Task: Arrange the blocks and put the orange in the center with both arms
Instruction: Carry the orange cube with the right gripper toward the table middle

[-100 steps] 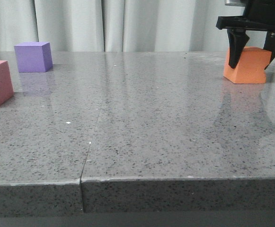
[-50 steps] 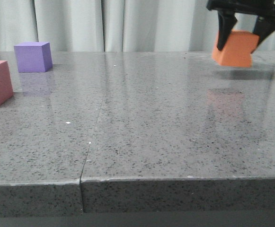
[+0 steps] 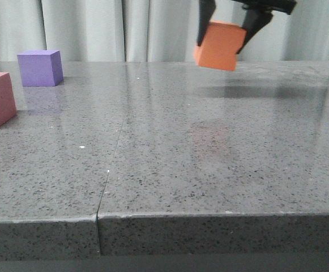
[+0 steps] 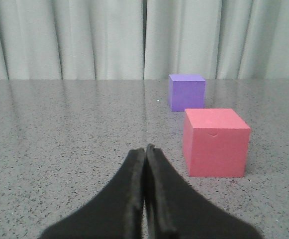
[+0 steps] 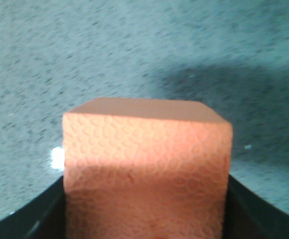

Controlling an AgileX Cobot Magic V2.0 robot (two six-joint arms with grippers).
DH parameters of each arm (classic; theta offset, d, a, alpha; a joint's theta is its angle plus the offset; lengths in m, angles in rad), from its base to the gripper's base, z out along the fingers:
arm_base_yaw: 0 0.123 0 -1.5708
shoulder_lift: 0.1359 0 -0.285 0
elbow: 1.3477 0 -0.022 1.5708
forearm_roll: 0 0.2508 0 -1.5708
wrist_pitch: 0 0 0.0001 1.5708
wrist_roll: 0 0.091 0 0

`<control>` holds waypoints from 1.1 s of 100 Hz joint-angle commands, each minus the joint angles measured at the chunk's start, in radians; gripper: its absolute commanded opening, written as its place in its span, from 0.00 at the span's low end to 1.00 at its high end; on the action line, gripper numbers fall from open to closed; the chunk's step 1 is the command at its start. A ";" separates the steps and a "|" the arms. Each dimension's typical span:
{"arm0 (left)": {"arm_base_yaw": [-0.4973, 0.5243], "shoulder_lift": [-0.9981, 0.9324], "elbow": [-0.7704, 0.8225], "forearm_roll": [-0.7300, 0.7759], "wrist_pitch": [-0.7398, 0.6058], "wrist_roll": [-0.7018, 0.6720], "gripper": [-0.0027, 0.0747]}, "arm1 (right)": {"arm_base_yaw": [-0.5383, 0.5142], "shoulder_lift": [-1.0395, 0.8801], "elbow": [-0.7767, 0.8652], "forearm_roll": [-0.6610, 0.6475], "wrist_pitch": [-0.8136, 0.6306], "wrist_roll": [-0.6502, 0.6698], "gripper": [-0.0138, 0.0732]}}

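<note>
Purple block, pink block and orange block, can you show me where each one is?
purple block (image 3: pixel 38 68), front view, front face.
pink block (image 4: pixel 215 144), left wrist view, front face.
orange block (image 3: pixel 219 45), front view, front face.

We saw a matte black left gripper (image 4: pixel 145 149), its two fingers broad at the base and tapering to slim tips. Our right gripper (image 3: pixel 225 31) was black too, with angular, pointed fingers (image 3: pixel 205 17).

No text, label or number is readable anywhere (cubes, table and curtain all plain).
</note>
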 commanded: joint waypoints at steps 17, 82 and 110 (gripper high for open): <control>0.000 -0.030 0.039 -0.008 -0.083 -0.007 0.01 | 0.095 -0.001 -0.095 0.007 0.090 0.065 0.55; 0.000 -0.030 0.039 -0.008 -0.083 -0.007 0.01 | 0.141 0.077 -0.118 0.107 0.044 0.088 0.79; 0.000 -0.030 0.039 -0.008 -0.083 -0.007 0.01 | 0.141 0.075 -0.118 0.107 0.047 0.088 0.88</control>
